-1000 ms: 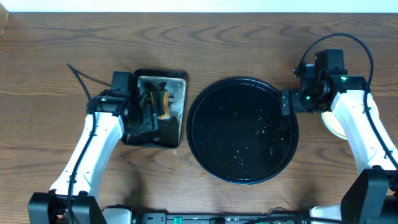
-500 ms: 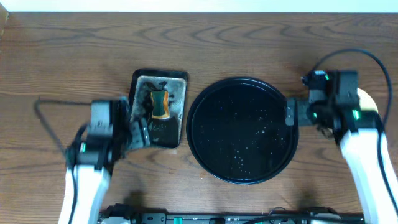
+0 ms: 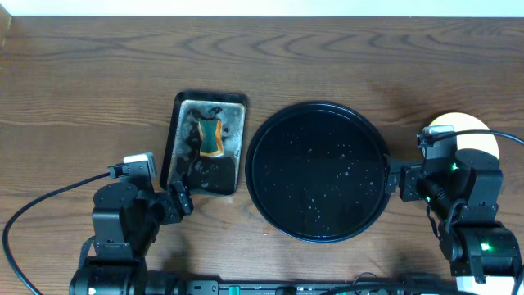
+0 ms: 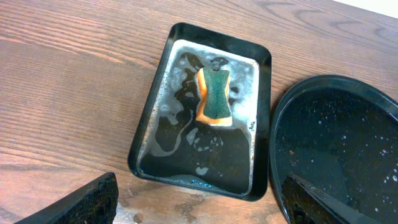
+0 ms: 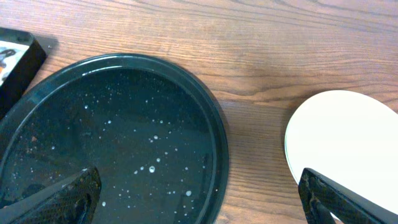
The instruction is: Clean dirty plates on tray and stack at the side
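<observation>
The round black tray (image 3: 315, 170) (image 5: 112, 137) (image 4: 348, 149) lies mid-table, wet with droplets and bearing no plates. A stack of pale plates (image 3: 468, 138) (image 5: 348, 140) rests on the table right of the tray, its near side hidden behind my right arm. The top plate looks clean; how many lie in the stack I cannot tell. My left gripper (image 3: 176, 201) (image 4: 199, 211) hangs open over bare wood just in front of the pan. My right gripper (image 3: 395, 180) (image 5: 202, 205) is open and holds nothing, spanning the tray's right rim and the plates' edge.
A rectangular black pan (image 3: 205, 141) (image 4: 155, 134) with soapy water sits left of the tray. A green-and-orange sponge (image 3: 211, 136) (image 4: 214, 97) lies in it. A cable (image 3: 49, 209) trails from the left arm across the wood.
Both arms have drawn back toward the near edge. The left gripper left the pan and sponge. The right arm came off the plates, uncovering the stack.
</observation>
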